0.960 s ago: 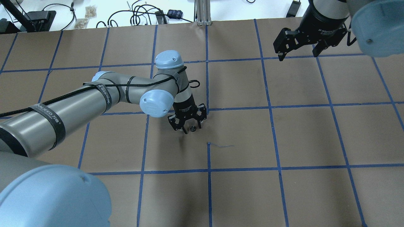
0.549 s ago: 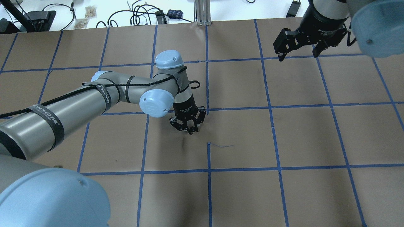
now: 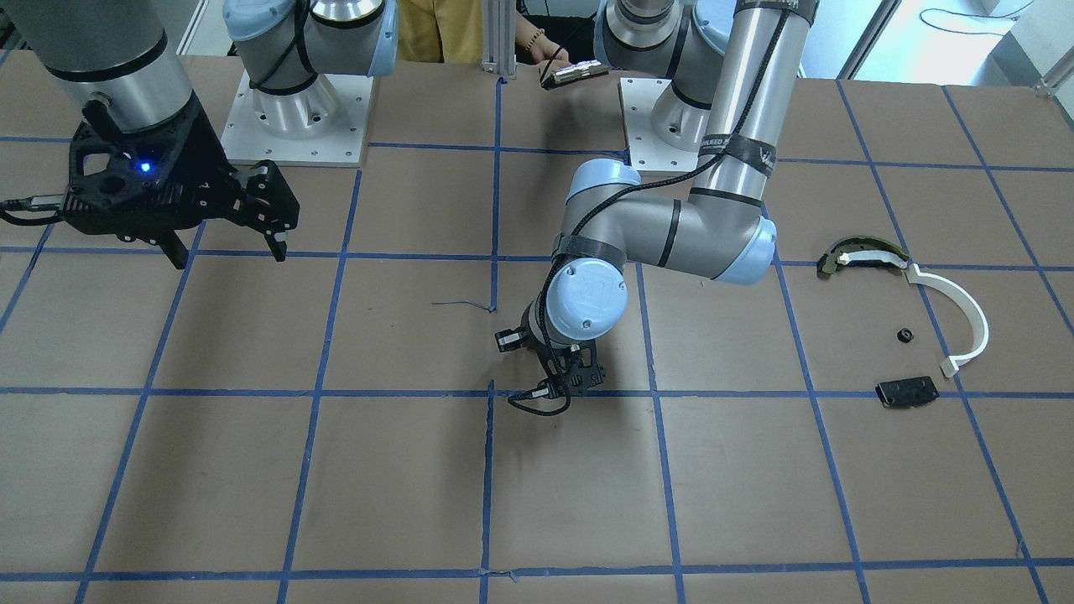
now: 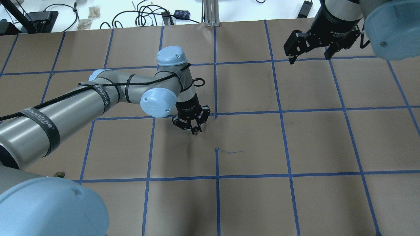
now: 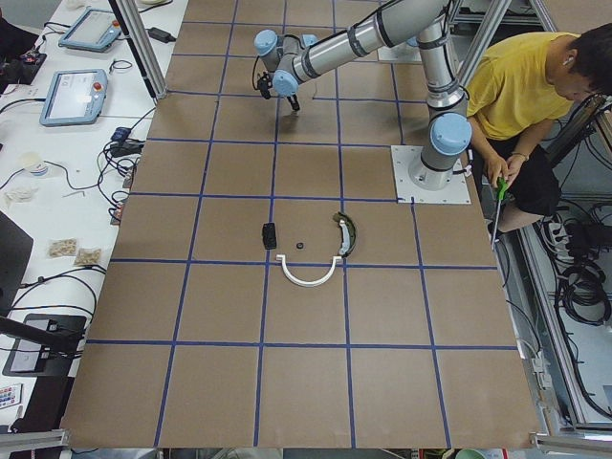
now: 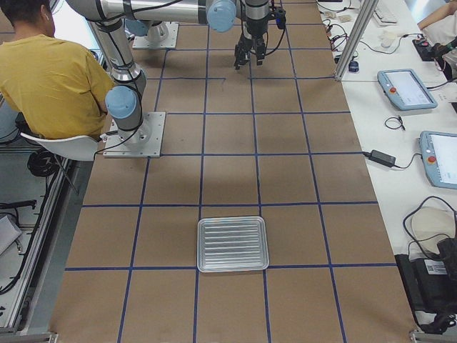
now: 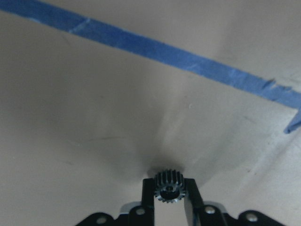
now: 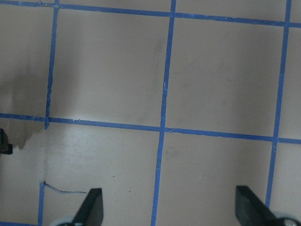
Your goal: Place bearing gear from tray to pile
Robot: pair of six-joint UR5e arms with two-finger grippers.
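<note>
Left pincer (image 4: 196,131) clamped on small toothed bearing gear (image 7: 169,187) over brown surface (image 4: 295,147), right pincer (image 4: 309,57) spread wide, well apart.

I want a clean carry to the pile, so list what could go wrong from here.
1. The gear sits at the very tips of the left end effector; a quick swing might shake it loose.
2. It is round, so if released carelessly at the pile it may roll away.
</note>
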